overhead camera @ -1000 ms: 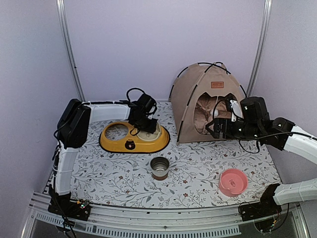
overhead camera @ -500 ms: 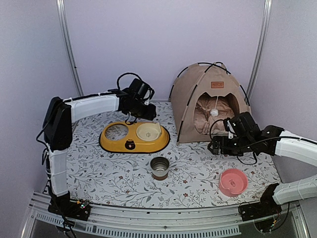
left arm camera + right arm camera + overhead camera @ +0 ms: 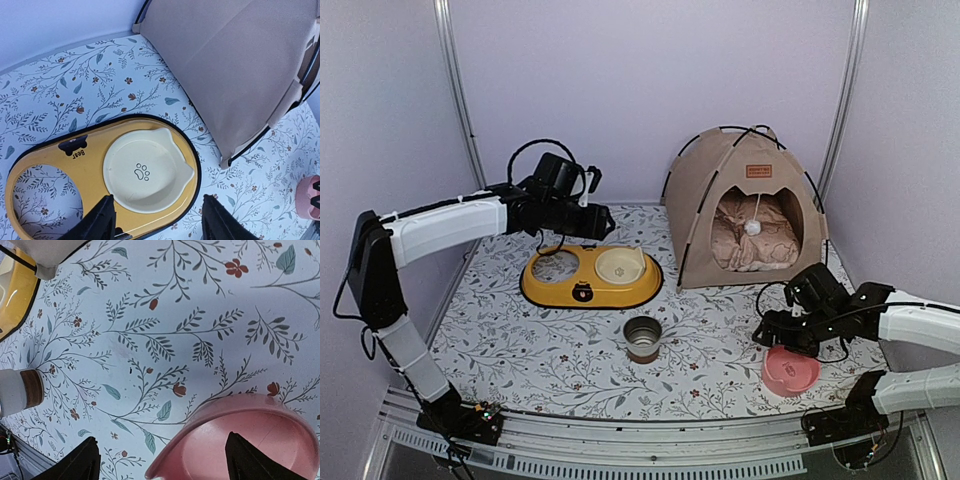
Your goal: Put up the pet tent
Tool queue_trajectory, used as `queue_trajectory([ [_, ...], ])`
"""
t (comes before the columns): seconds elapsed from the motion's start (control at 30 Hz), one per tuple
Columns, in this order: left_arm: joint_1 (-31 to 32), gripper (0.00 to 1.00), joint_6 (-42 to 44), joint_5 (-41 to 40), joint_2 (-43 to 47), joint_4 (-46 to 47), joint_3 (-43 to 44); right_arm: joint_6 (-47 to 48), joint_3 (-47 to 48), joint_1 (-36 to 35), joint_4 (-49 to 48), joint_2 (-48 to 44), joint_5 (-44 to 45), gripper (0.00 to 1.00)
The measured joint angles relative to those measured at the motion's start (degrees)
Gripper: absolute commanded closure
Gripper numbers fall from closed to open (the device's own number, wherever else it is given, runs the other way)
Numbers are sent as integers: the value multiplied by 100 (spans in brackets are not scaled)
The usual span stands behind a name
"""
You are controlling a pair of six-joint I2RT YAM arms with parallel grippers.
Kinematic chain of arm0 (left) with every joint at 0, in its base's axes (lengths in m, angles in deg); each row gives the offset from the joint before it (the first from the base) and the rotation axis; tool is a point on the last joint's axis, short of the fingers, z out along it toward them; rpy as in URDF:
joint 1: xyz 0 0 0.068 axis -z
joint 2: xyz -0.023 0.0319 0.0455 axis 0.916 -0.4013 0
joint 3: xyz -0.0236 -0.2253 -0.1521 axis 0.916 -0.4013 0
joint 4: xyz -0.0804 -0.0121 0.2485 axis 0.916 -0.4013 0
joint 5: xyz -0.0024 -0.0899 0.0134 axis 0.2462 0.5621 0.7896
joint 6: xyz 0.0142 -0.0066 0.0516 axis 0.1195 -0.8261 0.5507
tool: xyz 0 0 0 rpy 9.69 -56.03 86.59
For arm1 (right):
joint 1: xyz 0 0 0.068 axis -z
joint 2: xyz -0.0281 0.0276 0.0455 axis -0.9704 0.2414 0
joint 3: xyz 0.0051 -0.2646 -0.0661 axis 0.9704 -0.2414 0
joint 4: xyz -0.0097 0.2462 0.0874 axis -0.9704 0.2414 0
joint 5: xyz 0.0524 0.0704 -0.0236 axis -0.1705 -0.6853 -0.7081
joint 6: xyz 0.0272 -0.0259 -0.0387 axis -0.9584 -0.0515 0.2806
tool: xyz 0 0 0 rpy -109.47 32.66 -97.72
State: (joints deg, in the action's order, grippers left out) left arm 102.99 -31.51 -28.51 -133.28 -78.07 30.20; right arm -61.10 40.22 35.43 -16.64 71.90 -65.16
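The pet tent (image 3: 745,205) stands upright at the back right, tan fabric over crossed black poles, with a brown label above its doorway. A white pom-pom (image 3: 753,228) hangs in the doorway, and a pinkish cushion (image 3: 752,245) lies inside. In the left wrist view the tent's side wall (image 3: 235,65) fills the upper right. My left gripper (image 3: 603,224) hovers open over the yellow feeder (image 3: 590,278), well left of the tent, with nothing between its fingers (image 3: 100,222). My right gripper (image 3: 772,337) is open and low in front of the tent, above the pink bowl's rim (image 3: 240,412).
The yellow feeder (image 3: 90,170) holds a cream dish (image 3: 147,172) with a paw print, beside an empty round hole (image 3: 556,267). A steel cup (image 3: 642,338) stands mid-table. The pink bowl (image 3: 790,368) sits front right. Purple walls close in the back and sides.
My right gripper has drawn back from the tent doorway and come down to the pink bowl. My left arm has risen off the feeder and swung left, its jaws opening wider.
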Motion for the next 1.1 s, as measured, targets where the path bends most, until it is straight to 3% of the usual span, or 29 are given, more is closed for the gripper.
queue_trajectory([
  [0.3, -297, 41, -33, 162, 586, 310, -863, -407, -282, -192, -116, 398, -160, 42],
  [0.63, -566, 41, -68, 385, 813, 573, -1469, -498, 284, -695, -186, 1344, -72, 87],
  [0.9, -570, 41, -133, 713, 857, 684, -1598, 33, 1624, -1172, -323, 2597, 57, 95],
  [1.03, -562, 41, -192, 951, 852, 710, -1598, 367, 2337, -1403, -509, 3318, 39, 94],
  [1.1, -527, 40, -199, 1038, 841, 721, -1598, 533, 2660, -1508, -575, 3633, 33, 87],
])
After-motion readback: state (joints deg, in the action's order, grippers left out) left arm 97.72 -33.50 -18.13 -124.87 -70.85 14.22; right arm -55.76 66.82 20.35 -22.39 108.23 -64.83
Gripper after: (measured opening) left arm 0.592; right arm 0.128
